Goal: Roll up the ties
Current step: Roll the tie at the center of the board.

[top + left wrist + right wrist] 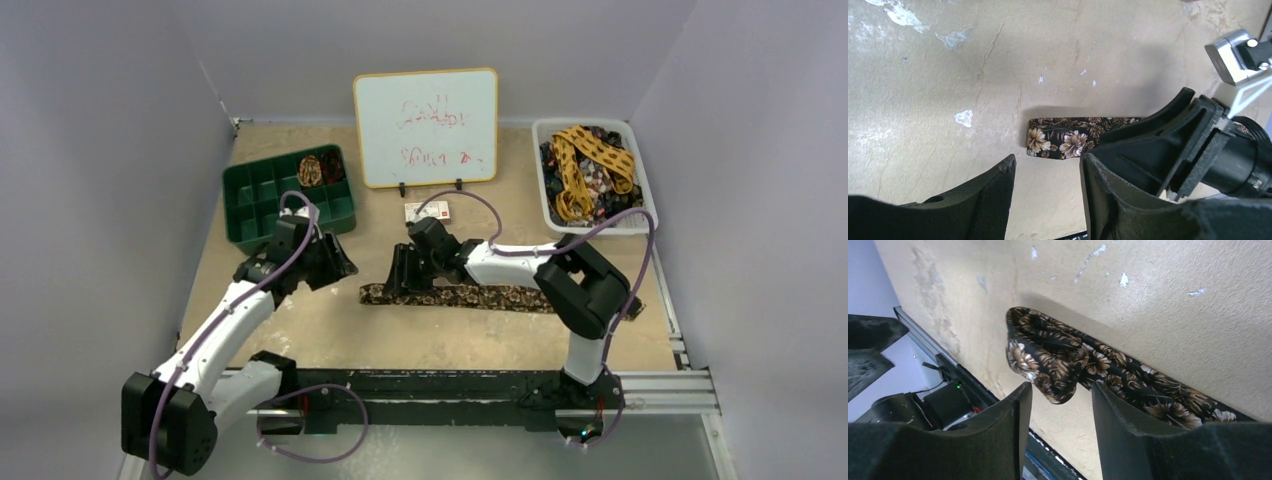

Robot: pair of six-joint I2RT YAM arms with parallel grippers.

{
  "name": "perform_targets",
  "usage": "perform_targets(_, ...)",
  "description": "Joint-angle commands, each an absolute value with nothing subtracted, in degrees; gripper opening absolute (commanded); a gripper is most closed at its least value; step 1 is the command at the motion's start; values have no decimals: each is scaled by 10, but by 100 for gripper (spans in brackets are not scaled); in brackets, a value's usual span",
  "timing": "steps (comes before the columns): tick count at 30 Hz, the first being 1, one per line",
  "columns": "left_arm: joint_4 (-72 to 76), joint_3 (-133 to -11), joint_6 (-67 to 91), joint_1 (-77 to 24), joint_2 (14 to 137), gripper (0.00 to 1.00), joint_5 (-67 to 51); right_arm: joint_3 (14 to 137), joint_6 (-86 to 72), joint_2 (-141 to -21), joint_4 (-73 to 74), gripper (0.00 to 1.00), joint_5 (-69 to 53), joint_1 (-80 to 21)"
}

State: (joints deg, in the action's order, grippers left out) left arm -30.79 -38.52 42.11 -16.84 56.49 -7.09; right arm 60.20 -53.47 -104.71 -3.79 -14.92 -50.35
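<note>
On table (pixel 330 335): floral tie (pixel 470 296) flat, end folded; L pincer (pixel 1048 162), R pincer (pixel 1062 390) spread.

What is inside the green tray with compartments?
A rolled brown tie lies in a far compartment of the green tray, something dark beside it. The left arm hides the middle of the near side.

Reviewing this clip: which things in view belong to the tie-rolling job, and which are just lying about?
Job:
- floral tie, laid out flat
- coiled tie in the green tray
- yellow tie and others in the white bin

Lying about:
- whiteboard
- small card
</note>
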Motion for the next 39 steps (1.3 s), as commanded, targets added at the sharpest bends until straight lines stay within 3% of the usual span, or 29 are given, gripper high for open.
perform_targets(1, -311, -371, 401, -158, 565, 48, -99, 628, -546, -1055, -54, 48, -182, -504)
perform_targets(8, -274, -339, 401, -148, 583, 48, -136, 622, -542, -1062, -47, 29, -191, -502)
perform_targets(10, -258, -330, 401, -148, 588, 48, -150, 619, -540, -1058, -44, 27, -189, -500)
perform_targets(12, -239, -318, 402, -147, 593, 48, -162, 616, -537, -1054, -44, 28, -194, -496)
perform_targets(16, -212, -301, 405, -146, 602, 48, -177, 606, -537, -1045, -49, 42, -201, -490)
perform_targets(18, -204, -295, 405, -145, 604, 48, -181, 603, -536, -1039, -55, 43, -207, -488)
perform_targets(28, -160, -273, 407, -145, 604, 48, -206, 596, -538, -1055, -62, 5, -220, -474)
perform_targets(32, -139, -260, 409, -144, 604, 48, -212, 591, -532, -1063, -55, 0, -218, -473)
perform_targets(39, -80, -227, 424, -141, 618, 49, -245, 557, -529, -1073, -92, 1, -217, -467)
